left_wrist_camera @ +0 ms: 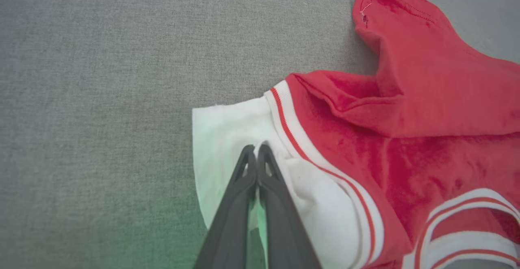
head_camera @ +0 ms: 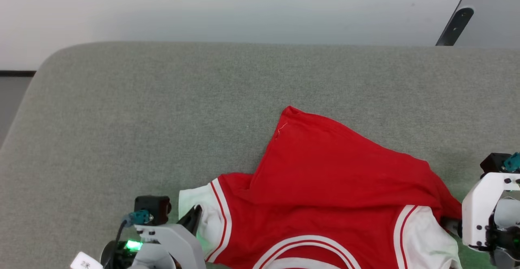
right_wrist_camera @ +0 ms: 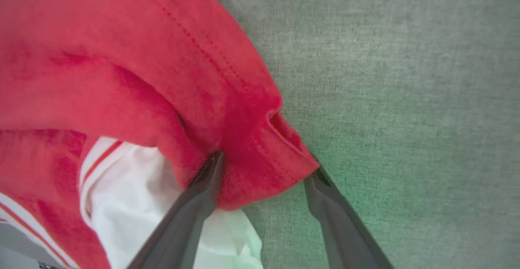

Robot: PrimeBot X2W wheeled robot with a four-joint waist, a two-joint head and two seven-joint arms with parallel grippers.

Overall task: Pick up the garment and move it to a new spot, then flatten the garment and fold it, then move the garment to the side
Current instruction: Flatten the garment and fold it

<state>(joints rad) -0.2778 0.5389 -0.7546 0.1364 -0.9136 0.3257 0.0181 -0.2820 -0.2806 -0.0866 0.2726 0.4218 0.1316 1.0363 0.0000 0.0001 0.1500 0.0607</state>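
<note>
While the red T-shirt [head_camera: 325, 179] lies crumpled on the grey cloth surface [head_camera: 162, 118], both arms sit at its two sleeves near the robot. The shirt rests on the near part of the surface, a little to the robot's right of the middle, with its striped neckline [head_camera: 304, 248] at the bottom edge of the head view. Its red body is folded back over the chest in a slanted flap, and one hem corner [head_camera: 290, 112] points away from the robot.

The left gripper [left_wrist_camera: 256, 149] has its two dark fingers pressed together on the white left sleeve [left_wrist_camera: 227, 126], pinching the cloth, which puckers just beside the tips. That sleeve lies spread on the surface, with its red-and-white striped band [left_wrist_camera: 284, 114] running along the seam next to the fingers.

The right gripper [right_wrist_camera: 266, 159] has its fingers spread wide. A thick, folded corner of red hem [right_wrist_camera: 268, 159] lies between them, touching the tip of one finger [right_wrist_camera: 203, 196], while the other finger [right_wrist_camera: 329, 204] stands at the cloth's edge over bare grey surface. The white right sleeve [right_wrist_camera: 134, 187] is bunched beneath that red corner. A green glow falls on the surface near each wrist.
</note>
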